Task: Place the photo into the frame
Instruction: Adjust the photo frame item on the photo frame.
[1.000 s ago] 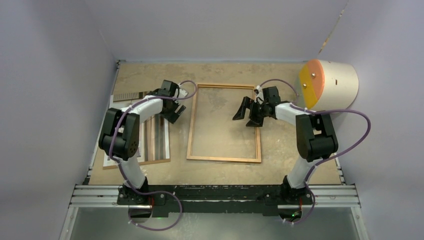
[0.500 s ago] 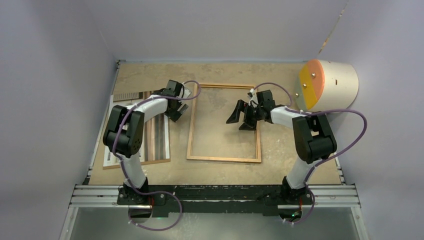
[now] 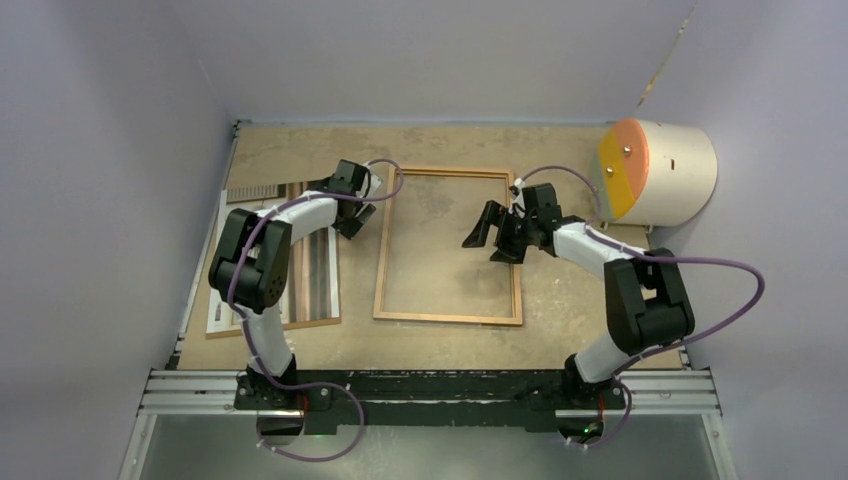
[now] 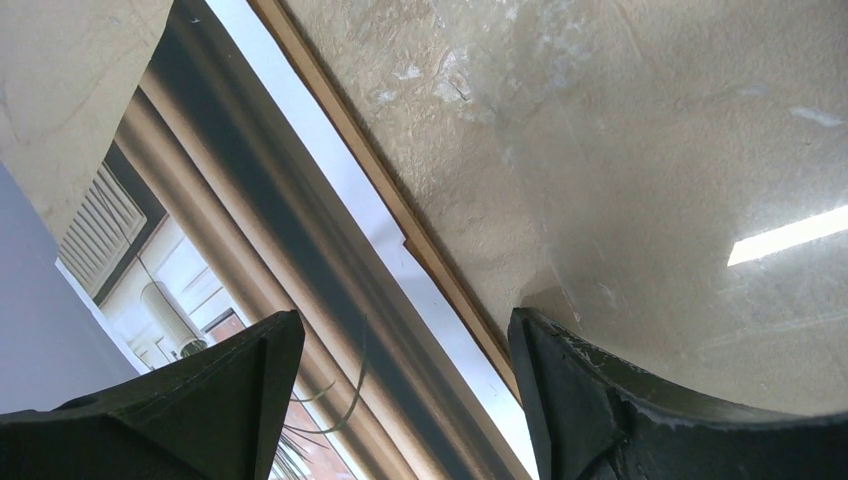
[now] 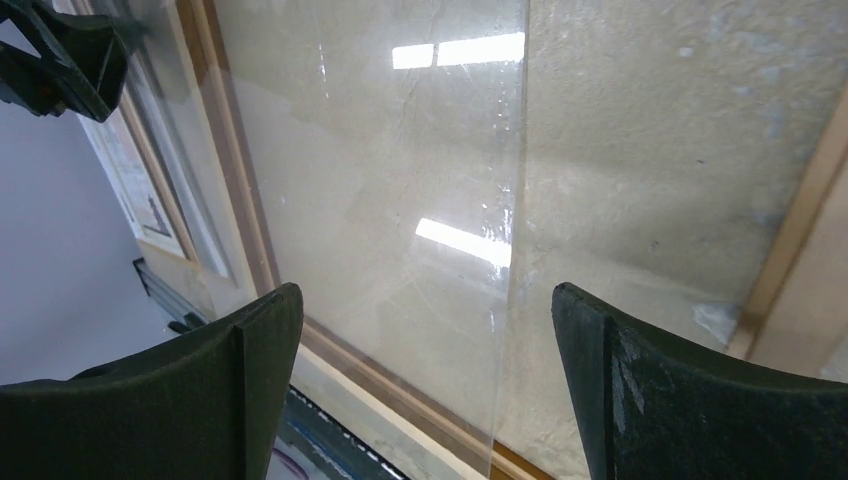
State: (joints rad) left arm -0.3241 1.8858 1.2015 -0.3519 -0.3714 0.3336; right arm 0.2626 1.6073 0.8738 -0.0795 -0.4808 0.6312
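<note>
The orange-brown frame (image 3: 380, 262) lies flat mid-table, with a clear glass pane (image 5: 380, 180) inside it; the pane's edge stops short of the right rail (image 5: 800, 220). The photo (image 3: 318, 275) lies face up left of the frame, partly under my left arm, with a thin brown edge showing along it. In the left wrist view its curtain stripes (image 4: 250, 260) and white border show. My left gripper (image 3: 352, 222) is open and empty, astride the photo's right edge (image 4: 402, 318). My right gripper (image 3: 492, 238) is open and empty above the pane (image 5: 425, 290).
A large cream cylinder with an orange face (image 3: 660, 172) lies at the back right corner. Grey walls close in the table on three sides. A metal rail (image 3: 430, 390) carrying the arm bases runs along the near edge.
My right gripper swung left over the frame, then came back right and a little nearer, its elbow moving outward. My left gripper shifted slightly toward the frame's left rail. Both stayed open.
</note>
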